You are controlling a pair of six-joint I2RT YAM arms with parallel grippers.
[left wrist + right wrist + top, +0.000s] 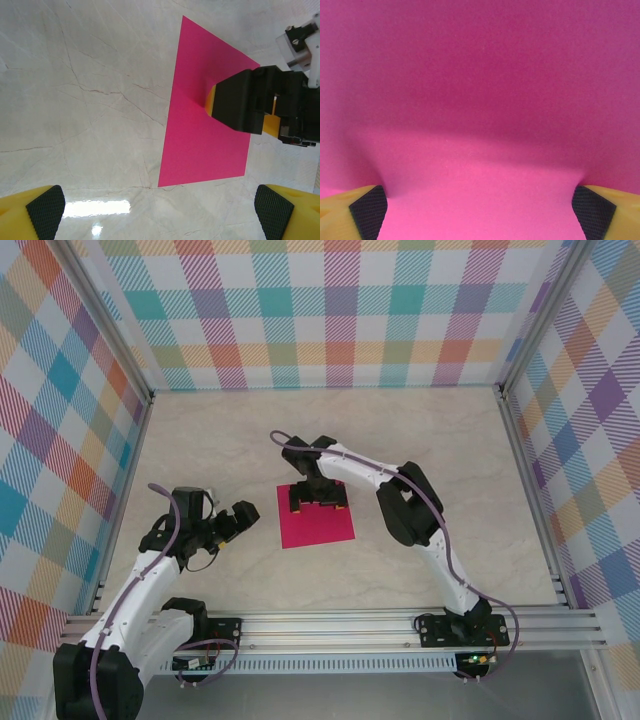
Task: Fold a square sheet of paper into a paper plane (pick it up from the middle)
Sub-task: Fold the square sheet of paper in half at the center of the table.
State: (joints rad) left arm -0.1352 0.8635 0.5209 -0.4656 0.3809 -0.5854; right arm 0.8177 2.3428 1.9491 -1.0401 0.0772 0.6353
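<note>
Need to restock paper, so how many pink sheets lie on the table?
1. The square sheet of paper lies on the table under the right gripper; another stacked exactly beneath could be hidden.

square sheet of paper (318, 527): magenta-pink, unfolded, lying mid-worktop (440, 440), slightly skewed to the edges. near half flat; far half flat too, only shaded by the right gripper.

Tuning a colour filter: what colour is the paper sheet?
The paper sheet is plain magenta-pink, clearest from the left wrist view.
</note>
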